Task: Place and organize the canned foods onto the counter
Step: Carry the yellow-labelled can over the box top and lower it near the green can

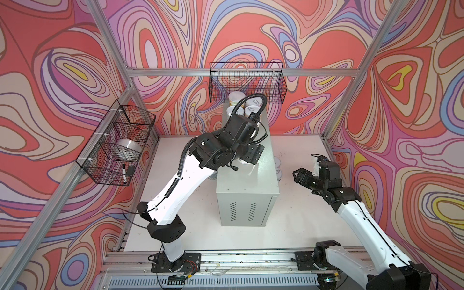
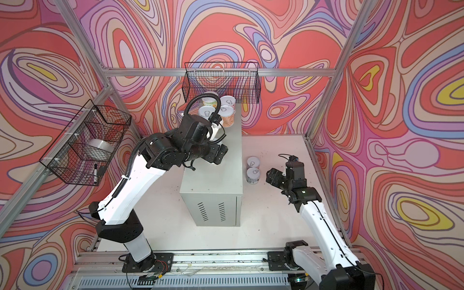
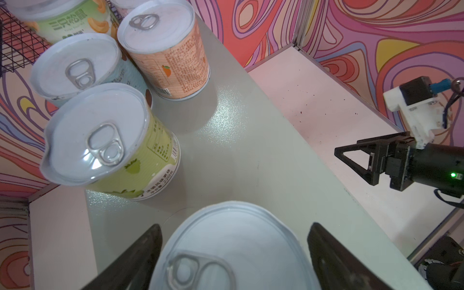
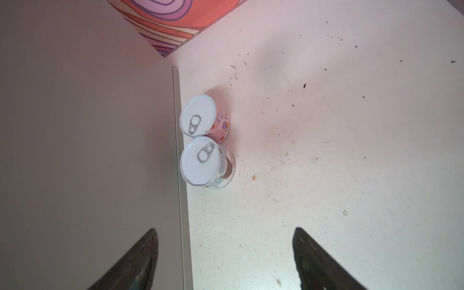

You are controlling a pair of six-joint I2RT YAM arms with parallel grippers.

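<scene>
Presently the left gripper (image 3: 234, 226) hangs over the counter (image 3: 238, 140) with its jaws spread, one finger on either side of a silver-lidded can (image 3: 231, 253) that stands upright on the counter top. A thin gap shows between each finger and the lid's rim, so nothing is pinched. Five further cans stand upright and close together at the counter's far end, below a black wire basket (image 2: 221, 82): a green-label can (image 3: 140, 160), a pale-blue can (image 3: 82, 72), an orange-label can (image 3: 175, 57) and, rearmost, a green-and-peach can (image 3: 62, 25) and a pinkish can. The right gripper (image 4: 225, 229) hovers above the white tabletop (image 4: 326, 150) near the counter's right side, jaws wide apart and empty. Two cans stand off the counter on the tabletop, touching each other and just beside the counter's side wall: a pink-label can (image 4: 198, 115) and a blue-label can (image 4: 200, 160). In both top views the left arm hides the counter's middle.
</scene>
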